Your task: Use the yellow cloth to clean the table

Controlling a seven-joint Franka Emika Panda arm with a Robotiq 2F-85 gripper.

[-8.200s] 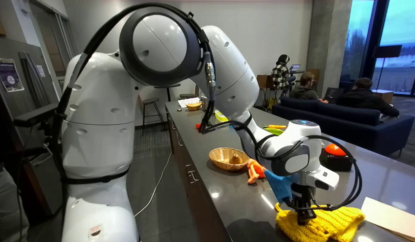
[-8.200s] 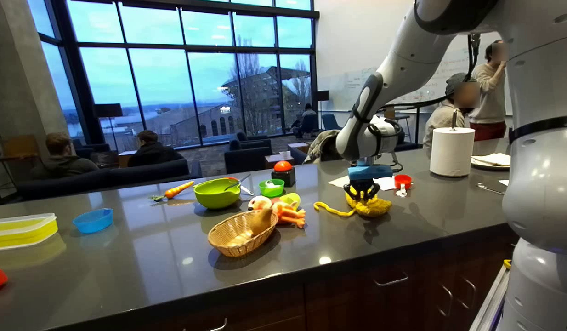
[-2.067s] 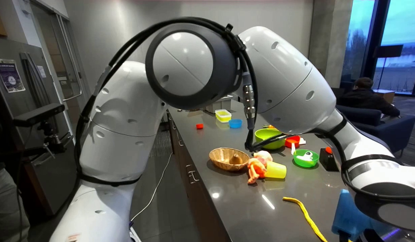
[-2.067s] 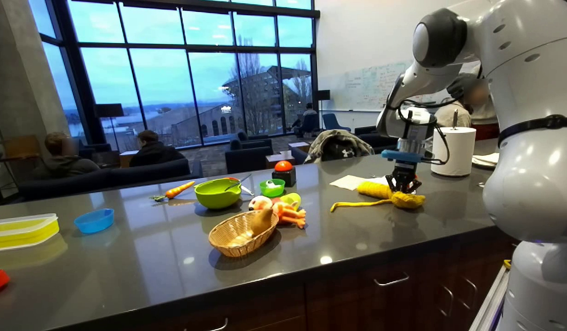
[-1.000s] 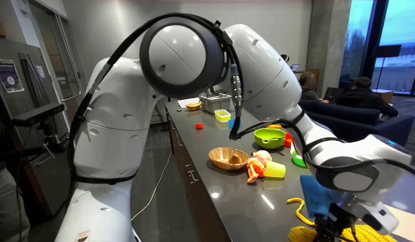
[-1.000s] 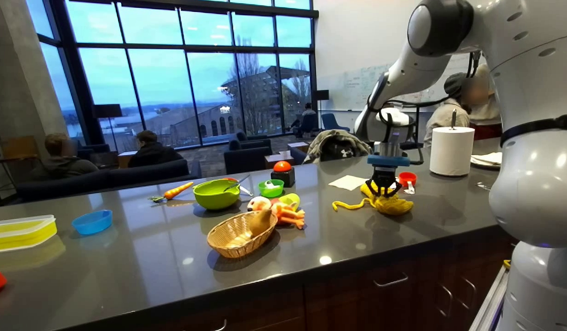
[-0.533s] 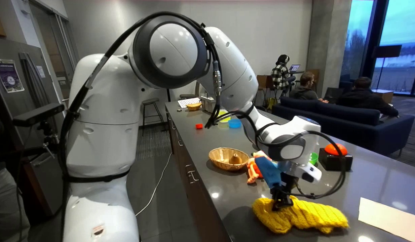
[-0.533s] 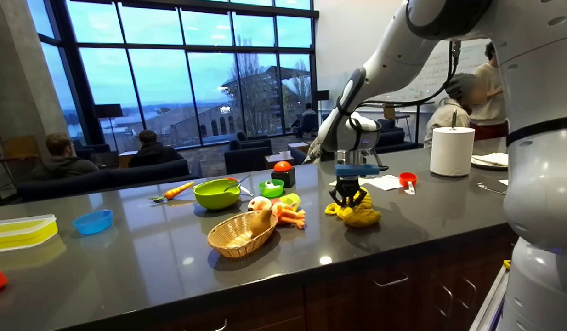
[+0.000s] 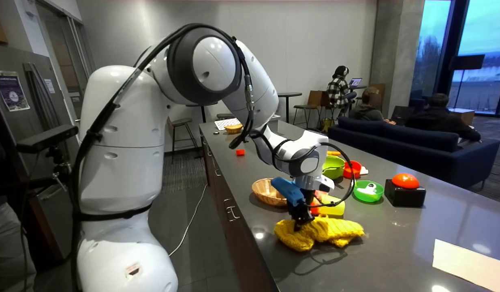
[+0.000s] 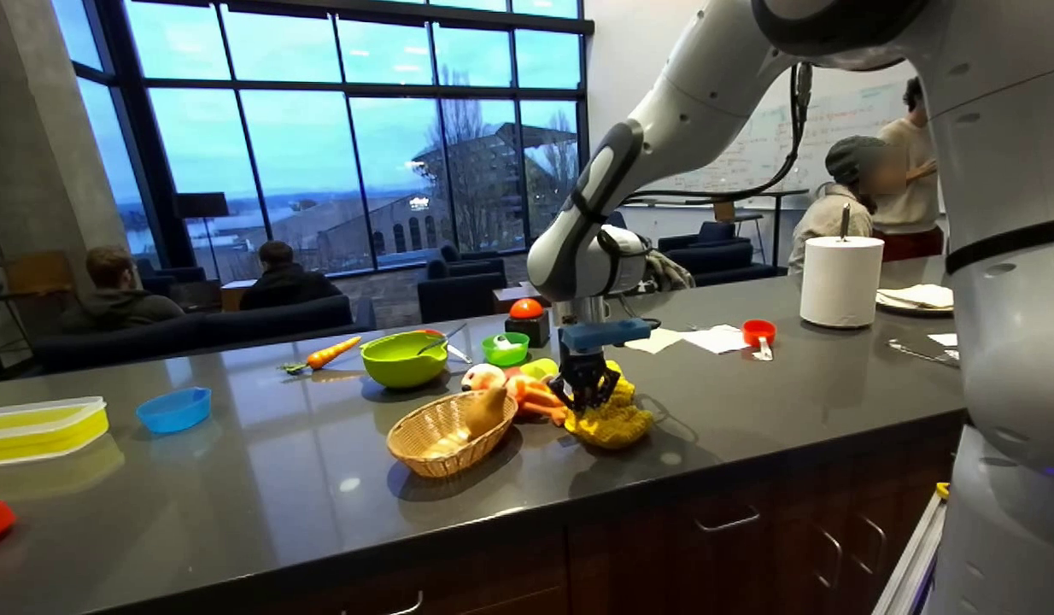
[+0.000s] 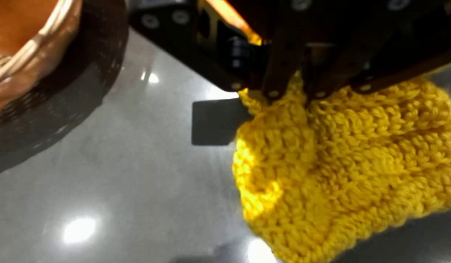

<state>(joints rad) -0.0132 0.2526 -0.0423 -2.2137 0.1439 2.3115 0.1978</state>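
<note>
A long dark grey tabletop (image 10: 792,393) is spread beneath the tool (image 11: 296,91) and well past it. Over it a white arm (image 10: 706,94) is bent, with the tool pointed down at its end. The tool is clamped on the yellow cloth (image 11: 360,160): a fold of it is pinched between the tips. The yellow cloth is thus found directly under the tool, bunched and ribbed, with its larger part reaching out to one side of the tips, low at the tabletop. Whether all of its underside is touching the tabletop cannot be told.

A paper towel roll (image 10: 841,286) is stood upright, well apart from the tool. A wicker basket (image 10: 416,448) is set near the tool, on the side opposite to most of the cloth in the wrist view; bare tabletop is seen between the two. An orange doll (image 10: 531,395) is placed just beside the tool, next to the basket; whether it is touched by the tool or the cloth cannot be told. A green bowl (image 10: 403,360) is set farther from the tool, past the doll. A black box (image 10: 527,330) topped by an orange button (image 10: 526,309) is set apart from the tool. A yellow cup (image 9: 333,209) is seen just behind the tool in an exterior view, by the doll. A small green dish (image 9: 367,197) is placed apart from the tool, beside the box. A brown pear (image 10: 486,414) is held in the basket, on the side nearer the tool.
</note>
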